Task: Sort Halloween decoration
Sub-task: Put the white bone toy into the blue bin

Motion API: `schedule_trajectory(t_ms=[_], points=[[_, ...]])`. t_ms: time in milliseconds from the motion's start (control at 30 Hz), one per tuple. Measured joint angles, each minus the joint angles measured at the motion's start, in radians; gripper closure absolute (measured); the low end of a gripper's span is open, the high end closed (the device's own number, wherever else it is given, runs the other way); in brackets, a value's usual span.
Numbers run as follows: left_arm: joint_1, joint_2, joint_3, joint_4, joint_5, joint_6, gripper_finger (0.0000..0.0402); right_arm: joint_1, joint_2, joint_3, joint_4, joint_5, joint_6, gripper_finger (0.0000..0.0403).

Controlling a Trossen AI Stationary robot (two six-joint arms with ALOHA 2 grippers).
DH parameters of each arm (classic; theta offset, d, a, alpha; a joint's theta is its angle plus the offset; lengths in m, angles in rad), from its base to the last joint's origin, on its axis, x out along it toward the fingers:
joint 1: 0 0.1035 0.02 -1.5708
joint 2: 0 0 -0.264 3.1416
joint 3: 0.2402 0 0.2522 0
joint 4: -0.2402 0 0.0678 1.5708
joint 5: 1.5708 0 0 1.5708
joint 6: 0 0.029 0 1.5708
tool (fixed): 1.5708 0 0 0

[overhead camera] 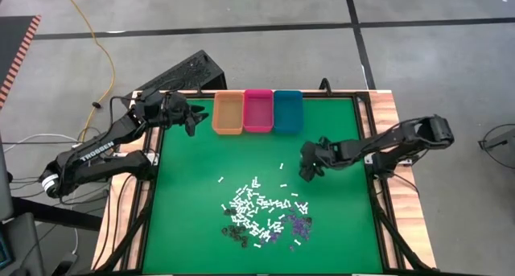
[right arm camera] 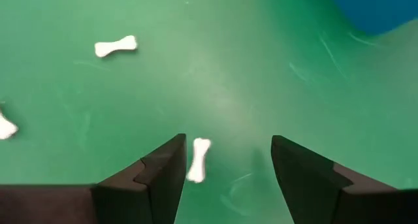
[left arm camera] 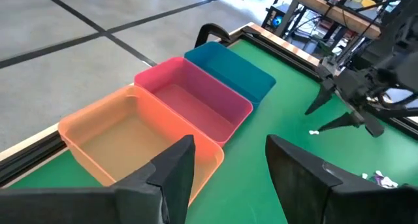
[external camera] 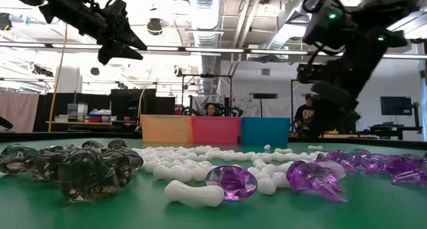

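White bone (right arm camera: 198, 159) lies between right gripper's (right arm camera: 225, 178) open jaws

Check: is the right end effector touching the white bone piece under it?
Apart. The right wrist view shows the right end effector open, and the white bone piece lies on the green mat between the fingers, with green visible on both sides of it.

Teal bin (right arm camera: 379, 5) cut off by the edge — only a corner shows.
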Motion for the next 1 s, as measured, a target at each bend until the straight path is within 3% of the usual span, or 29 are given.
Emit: schedule_trajectory(t_ms=[267, 533, 867, 1000], points=[[0.0, 0.0, 0.0, 0.02, -0.001, -0.031, 0.0223, 0.086, -0.001, -0.024, 0.029, 0.159, 0.008, 0.015], [0.0, 0.0, -0.001, 0.025, 0.0, -0.079, 0.0223, 0.105, -0.001, -0.041, 0.095, 0.219, -0.022, 0.015], [-0.027, 0.048, -0.002, 0.126, -0.056, -0.077, 0.0223, 0.23, 0.0, -0.231, 0.393, 0.381, 0.125, 0.0149], [-0.027, 0.079, -0.002, 0.152, -0.065, -0.078, 0.0223, 0.276, 0.0, -0.246, 0.414, 0.451, 0.105, 0.0149]])
